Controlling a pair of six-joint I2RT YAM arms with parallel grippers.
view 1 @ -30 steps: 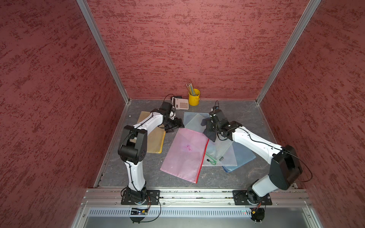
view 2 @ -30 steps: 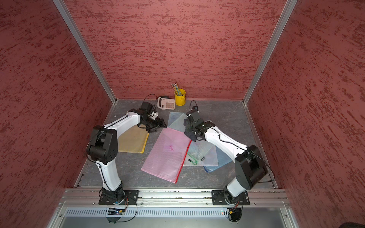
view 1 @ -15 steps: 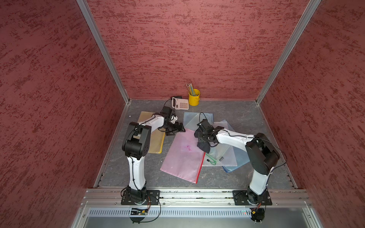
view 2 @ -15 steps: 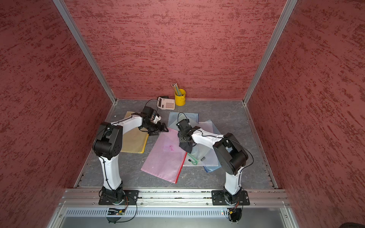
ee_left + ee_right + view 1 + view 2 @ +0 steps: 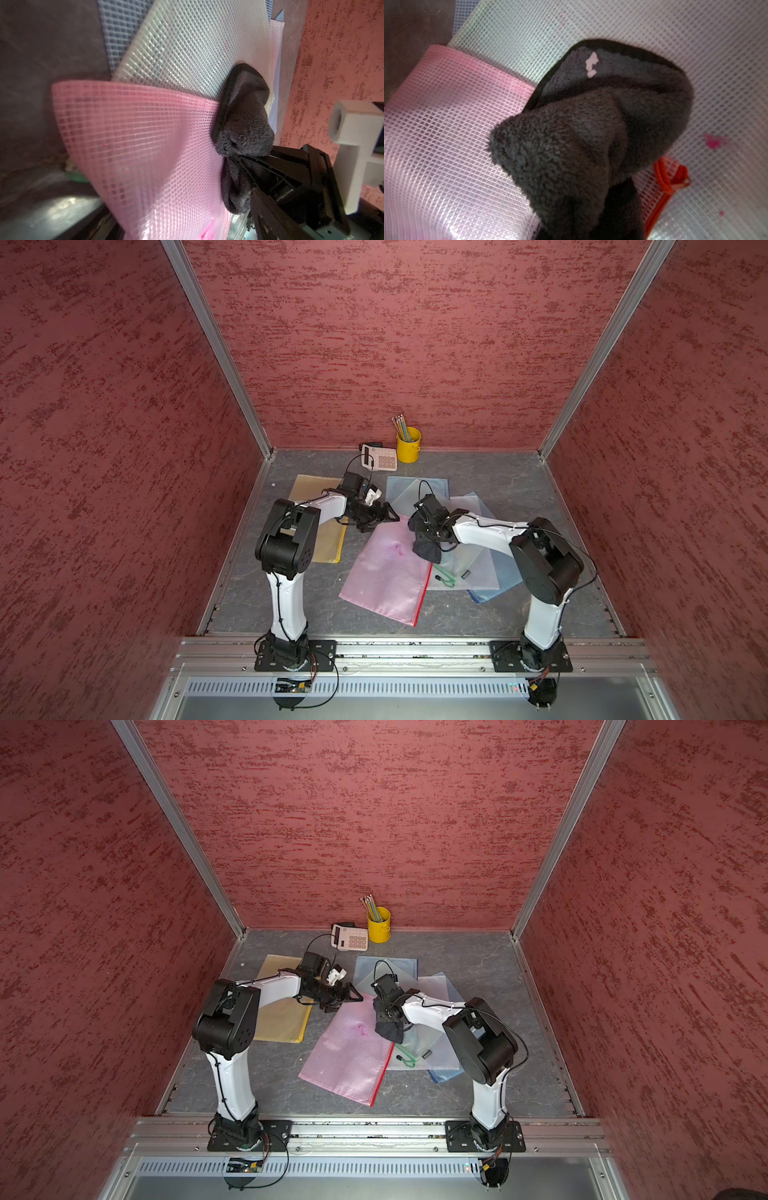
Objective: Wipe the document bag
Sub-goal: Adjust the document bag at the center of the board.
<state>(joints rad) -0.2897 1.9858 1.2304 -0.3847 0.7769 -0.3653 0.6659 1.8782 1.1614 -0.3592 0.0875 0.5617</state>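
Pink mesh plastic, the document bag (image 5: pixel 384 576) lies flat on the grey table (image 5: pixel 498 472) in both top views, with one side over some other bags (image 5: pixel 478 572), pale and blue. In a top view the right gripper (image 5: pixel 429 538) stands over the far edge of the document bag. Its jaws are pressed together on a dark grey cloth (image 5: pixel 430 553), which hangs down onto the plastic just beside a small pink stain (image 5: pixel 397 549). The left gripper (image 5: pixel 384 517) is at the far corner of the document bag, jaws spread wide with nothing between them (whether it touches the plastic, I cannot tell).

In the left wrist view the cloth (image 5: pixel 243 124) rests against the edge of the document bag (image 5: pixel 135 135), pinched by black fingers (image 5: pixel 259 166).

In the right wrist view the cloth (image 5: pixel 591 135) fills the middle, with the document bag (image 5: pixel 446 145) beside it. A red zipper (image 5: pixel 663 182) shows at the cloth's edge.
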